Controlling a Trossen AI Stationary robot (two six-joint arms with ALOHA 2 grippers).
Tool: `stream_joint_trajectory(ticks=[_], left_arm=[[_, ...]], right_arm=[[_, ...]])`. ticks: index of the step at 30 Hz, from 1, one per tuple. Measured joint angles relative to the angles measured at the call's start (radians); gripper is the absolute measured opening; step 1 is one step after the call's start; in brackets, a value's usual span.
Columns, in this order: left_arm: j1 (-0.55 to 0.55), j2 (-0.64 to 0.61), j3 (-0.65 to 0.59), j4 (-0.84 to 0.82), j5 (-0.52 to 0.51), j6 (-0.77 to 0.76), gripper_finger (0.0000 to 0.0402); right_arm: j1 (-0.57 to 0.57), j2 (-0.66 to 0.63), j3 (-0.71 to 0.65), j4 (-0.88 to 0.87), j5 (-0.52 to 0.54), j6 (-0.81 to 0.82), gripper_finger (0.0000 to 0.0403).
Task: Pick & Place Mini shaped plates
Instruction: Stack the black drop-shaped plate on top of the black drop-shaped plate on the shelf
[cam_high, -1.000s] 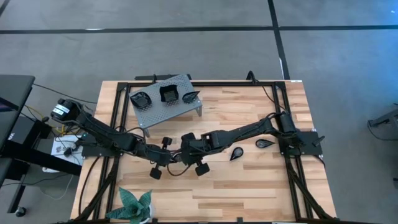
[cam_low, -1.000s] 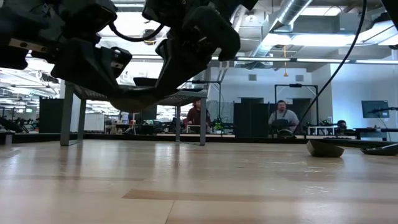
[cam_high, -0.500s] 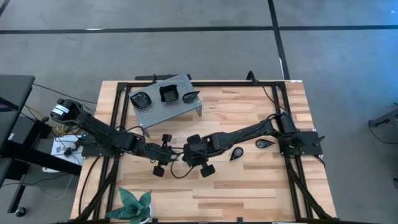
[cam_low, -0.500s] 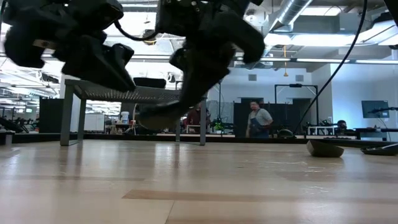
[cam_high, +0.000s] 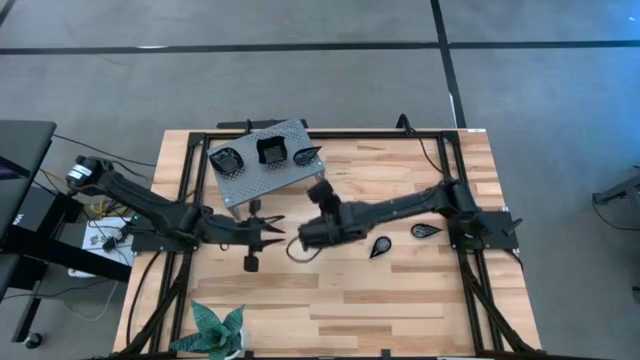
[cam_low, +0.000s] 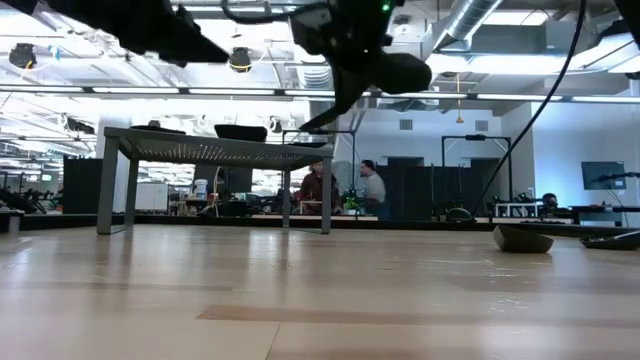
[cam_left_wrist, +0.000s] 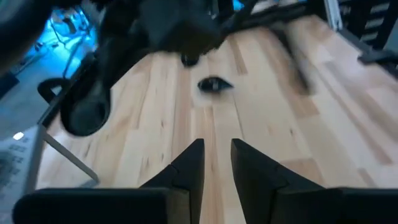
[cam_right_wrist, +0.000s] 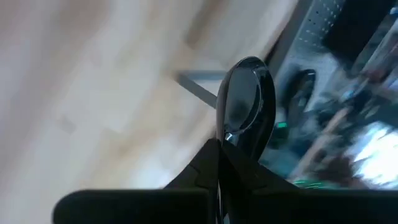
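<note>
Right now the right gripper (cam_right_wrist: 219, 149) is pinched on the edge of one mini plate (cam_right_wrist: 247, 102), raised above the table (cam_high: 400, 290) near the grey stand (cam_high: 268, 172) — a thin rim hold could slip mid-air. The left gripper (cam_left_wrist: 216, 163) stands apart, empty. Motion blur hides exactly how much rim is caught.

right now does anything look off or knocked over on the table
Nothing looks spilled or damaged. Three plates sit on the perforated stand, and two teardrop plates lie flat on the table. The only oddly posed one is the plate pinched by its rim in the right gripper, held tilted in the air.
</note>
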Motion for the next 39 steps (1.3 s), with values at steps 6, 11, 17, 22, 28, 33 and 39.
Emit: stream_joint_trajectory(ticks=[6, 11, 17, 22, 28, 33, 39], left_arm=[[0.0, -0.047, 0.0, 0.0, 0.0, 0.0, 0.0081], [0.0, -0.041, 0.0, -0.005, 0.0, 0.0, 0.0081], [-0.001, -0.04, 0.0, -0.01, 0.0, 0.0, 0.0081], [-0.001, -0.04, 0.0, -0.009, 0.0, 0.0, 0.0081], [-0.001, -0.04, 0.0, -0.007, 0.0, -0.008, 0.0081], [-0.001, -0.04, 0.0, -0.007, 0.0, -0.097, 0.0081], [-0.002, -0.04, 0.0, -0.007, 0.0, -0.1, 0.0081]], right_arm=[[-0.136, 0.002, 0.041, 0.005, 0.005, -0.275, 0.0003], [-0.221, 0.002, 0.108, -0.003, 0.006, -0.318, 0.0003], [-0.2, -0.008, 0.265, -0.022, 0.001, -0.464, 0.0005], [-0.204, -0.096, 0.345, -0.021, -0.156, -0.421, 0.0002], [-0.313, -0.118, 0.25, 0.054, -0.447, -0.462, 0.0001], [-0.366, -0.107, 0.11, 0.244, -0.494, -0.645, 0.0001], [-0.401, -0.108, 0.036, 0.327, -0.519, -0.703, 0.0001]])
